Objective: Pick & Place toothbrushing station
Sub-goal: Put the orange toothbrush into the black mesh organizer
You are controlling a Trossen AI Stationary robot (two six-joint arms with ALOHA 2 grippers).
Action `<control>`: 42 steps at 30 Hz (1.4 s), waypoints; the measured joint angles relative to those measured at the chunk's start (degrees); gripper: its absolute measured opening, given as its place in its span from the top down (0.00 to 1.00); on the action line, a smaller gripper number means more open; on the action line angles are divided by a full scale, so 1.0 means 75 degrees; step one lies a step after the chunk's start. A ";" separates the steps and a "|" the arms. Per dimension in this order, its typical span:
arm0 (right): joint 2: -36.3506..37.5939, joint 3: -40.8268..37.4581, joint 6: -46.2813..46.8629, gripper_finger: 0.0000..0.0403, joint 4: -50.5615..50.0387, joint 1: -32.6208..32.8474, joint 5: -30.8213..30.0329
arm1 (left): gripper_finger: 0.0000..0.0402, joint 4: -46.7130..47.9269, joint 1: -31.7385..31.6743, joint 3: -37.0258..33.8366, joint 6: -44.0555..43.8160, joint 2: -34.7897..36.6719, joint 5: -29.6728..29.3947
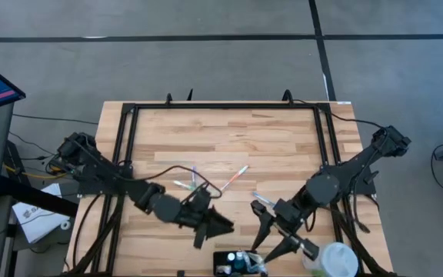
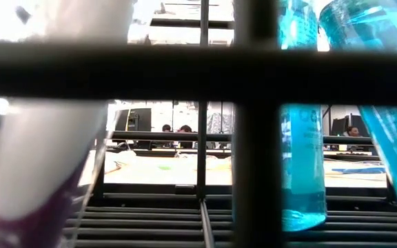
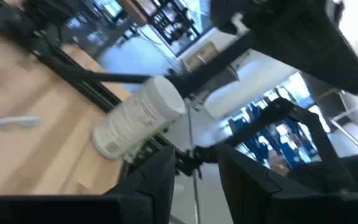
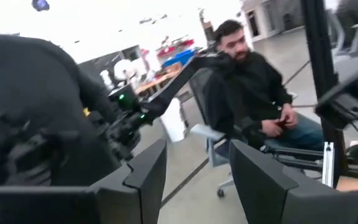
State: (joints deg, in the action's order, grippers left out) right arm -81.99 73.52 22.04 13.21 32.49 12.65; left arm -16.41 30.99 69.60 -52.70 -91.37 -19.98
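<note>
Toothbrushing station (image 1: 233, 264) beneath left gripper (image 1: 220, 225)

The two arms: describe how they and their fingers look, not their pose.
Both the left arm and the right arm are dark, nearly black, built of chunky jointed segments, with thin black cables trailing near their bases. Each ends in two flat, dark, blade-like fingers. No markings are legible.

You see pale striped wood tabletop (image 1: 229, 138), black station (image 1: 233, 263), white cup (image 1: 333, 260), dark hands.
</note>
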 joint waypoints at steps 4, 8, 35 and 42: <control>0.0444 0.0002 -0.0253 0.59 -0.0994 -0.0625 0.1058 | 0.71 0.0236 -0.0489 0.0000 0.0017 0.0000 0.0094; 0.0913 0.0000 -0.0708 0.60 -0.1898 -0.1253 0.2179 | 0.71 0.0654 -0.0884 0.0000 -0.0071 0.0043 0.0118; 0.0716 -0.0009 0.0226 0.60 -0.1791 -0.1796 -0.1635 | 0.71 0.4479 -0.0989 0.0003 0.1028 0.1757 -0.0395; 0.0007 -0.0010 0.2038 0.60 -0.1314 -0.1675 -0.0705 | 0.71 0.4591 -0.0582 -0.0003 0.1212 0.1784 -0.0098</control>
State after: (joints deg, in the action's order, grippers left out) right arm -81.94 73.44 37.33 3.35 19.93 7.36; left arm 18.03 26.62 69.58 -43.61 -78.00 -20.71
